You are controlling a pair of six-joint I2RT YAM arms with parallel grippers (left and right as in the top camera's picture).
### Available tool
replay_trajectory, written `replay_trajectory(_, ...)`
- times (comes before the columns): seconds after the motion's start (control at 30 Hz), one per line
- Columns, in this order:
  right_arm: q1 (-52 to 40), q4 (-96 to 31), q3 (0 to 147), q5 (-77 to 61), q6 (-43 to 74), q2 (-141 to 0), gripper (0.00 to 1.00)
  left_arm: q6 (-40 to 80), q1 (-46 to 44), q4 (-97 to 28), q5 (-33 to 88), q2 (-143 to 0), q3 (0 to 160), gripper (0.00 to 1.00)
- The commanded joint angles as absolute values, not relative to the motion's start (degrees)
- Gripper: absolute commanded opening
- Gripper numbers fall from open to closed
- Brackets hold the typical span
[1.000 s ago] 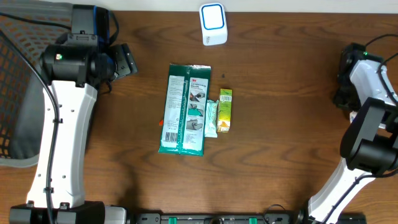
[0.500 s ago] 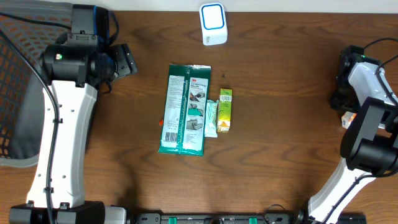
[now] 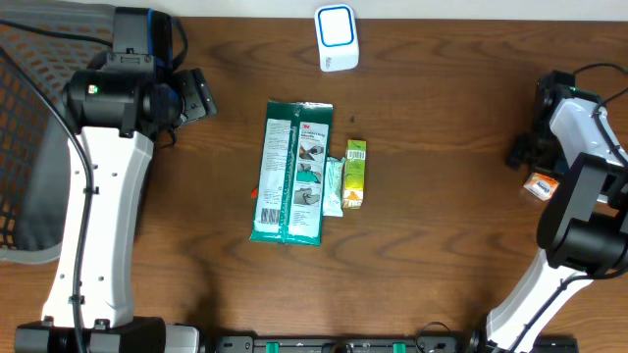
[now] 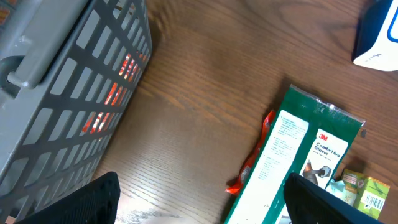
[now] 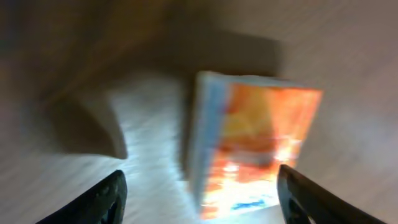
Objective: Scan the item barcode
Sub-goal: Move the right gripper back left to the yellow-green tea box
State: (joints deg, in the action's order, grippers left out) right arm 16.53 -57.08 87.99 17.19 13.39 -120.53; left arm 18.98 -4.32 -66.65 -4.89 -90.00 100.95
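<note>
A small orange box (image 3: 539,184) lies on the table at the far right. In the right wrist view, the orange box (image 5: 255,146) is blurred and sits between the spread fingers of my right gripper (image 5: 202,199) without touching them. From overhead, the right gripper (image 3: 522,153) hovers just left of and above the box, open. The white and blue scanner (image 3: 335,37) stands at the back centre. My left gripper (image 3: 201,96) is open and empty at the back left, looking down on the green 3M package (image 4: 298,162).
The green 3M package (image 3: 292,172), a pale green packet (image 3: 334,186) and a yellow-green box (image 3: 355,174) lie side by side mid-table. A grey mesh basket (image 4: 62,93) stands at the left edge. A red wrapper (image 4: 252,165) pokes out from under the package.
My right gripper has opened and shifted slightly left. The orange box, held in it before, now lies released on the table. The left arm has not moved.
</note>
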Motion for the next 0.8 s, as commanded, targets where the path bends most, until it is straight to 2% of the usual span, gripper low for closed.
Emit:
replay_trajectory(0.0, 16.8, -56.6, 88.5, 2.5, 6.5, -120.4, 0.7, 18.0, -4.1, -66.8, -5.6, -90.2, 101.2, 0.85)
replay_trajectory(0.3, 12.7, -61.4, 93.3, -8.3, 2.9, -116.6, 0.7, 18.0, -4.1, -66.8, -5.6, -90.2, 101.2, 0.85)
replay_trajectory(0.53, 6.1, -63.7, 93.3, -10.5, 3.1, -113.5, 0.74, 18.0, -4.1, -66.8, -5.6, -90.2, 101.2, 0.84)
replay_trajectory(0.77, -2.5, -63.4, 92.9, -21.5, 3.2, -113.6, 0.77, 18.0, -4.1, -66.8, -5.6, -90.2, 101.2, 0.85)
